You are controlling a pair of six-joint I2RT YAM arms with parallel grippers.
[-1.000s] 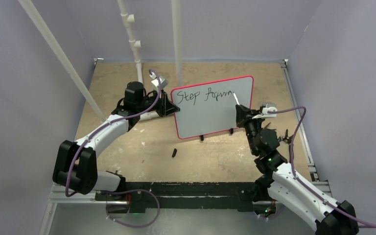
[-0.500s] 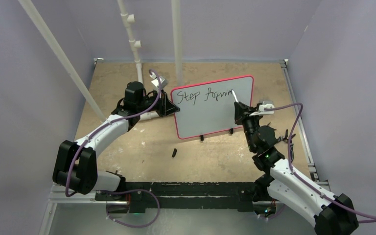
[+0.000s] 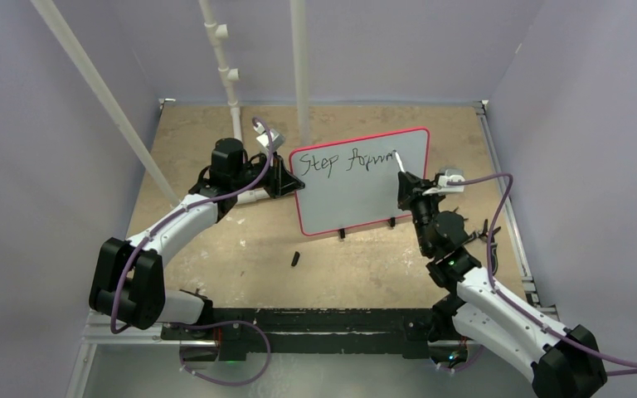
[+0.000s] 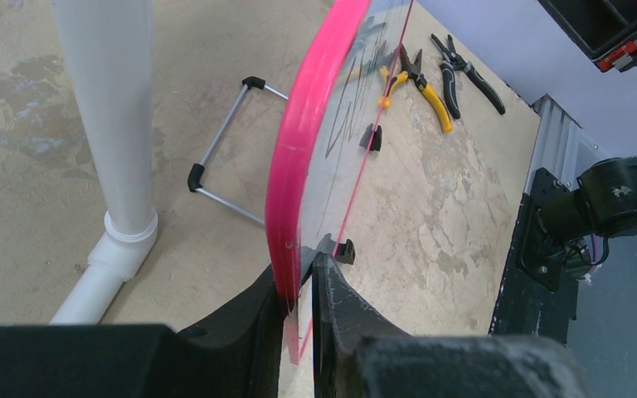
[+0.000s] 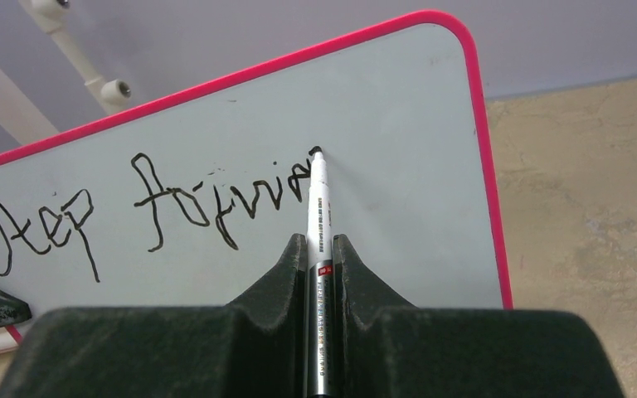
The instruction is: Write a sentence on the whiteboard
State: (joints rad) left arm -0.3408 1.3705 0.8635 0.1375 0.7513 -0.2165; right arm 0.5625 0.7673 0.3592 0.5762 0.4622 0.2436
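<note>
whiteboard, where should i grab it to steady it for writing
The pink frame on its left edge, approached from the left, jaws straddling the thin rim. The whiteboard stands on small feet, and its face must be free for the marker. The left gripper is clamped there.

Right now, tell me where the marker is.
In the right wrist view the marker stands clamped in the right gripper, its tip against the whiteboard at the end of the sentence.

Whiteboard point(image 5: 398, 166) left end cropped, marker point(image 5: 317, 199) barrel hidden inside right tool point(image 5: 319, 242)
</note>
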